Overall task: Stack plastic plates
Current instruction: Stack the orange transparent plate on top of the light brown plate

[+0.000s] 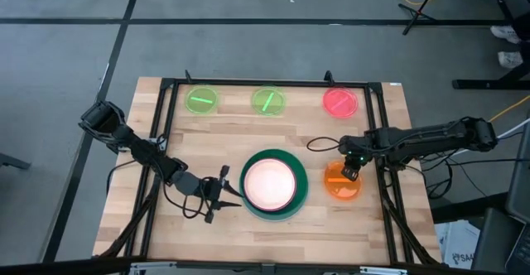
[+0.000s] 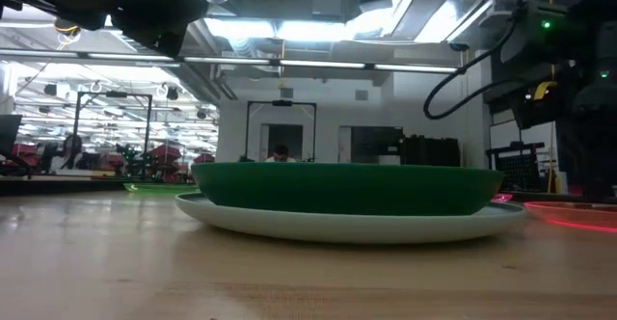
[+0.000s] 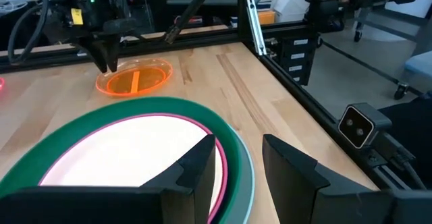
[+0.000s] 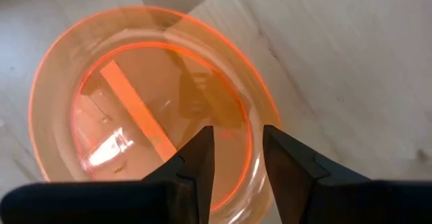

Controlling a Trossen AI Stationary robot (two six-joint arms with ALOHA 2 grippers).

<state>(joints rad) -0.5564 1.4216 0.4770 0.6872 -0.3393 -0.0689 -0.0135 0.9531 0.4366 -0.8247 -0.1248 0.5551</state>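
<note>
High view: we count two lime plates (image 1: pixel 201 101), one red plate (image 1: pixel 340 102), one orange plate (image 1: pixel 342 181) and a central stack (image 1: pixel 273 184), all round, smooth plastic. The right gripper (image 1: pixel 350 172) hovers part-open, empty, directly over the translucent orange plate. The left gripper (image 1: pixel 222 194), part-open, empty, waits beside the stack.

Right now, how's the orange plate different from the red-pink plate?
The orange plate sits beside the stack with the right gripper above it, fingers apart; the red-pink plate lies at the table's far edge with nothing over it. They differ in colour. Both look small, round and translucent, lying flat and unstacked.
</note>
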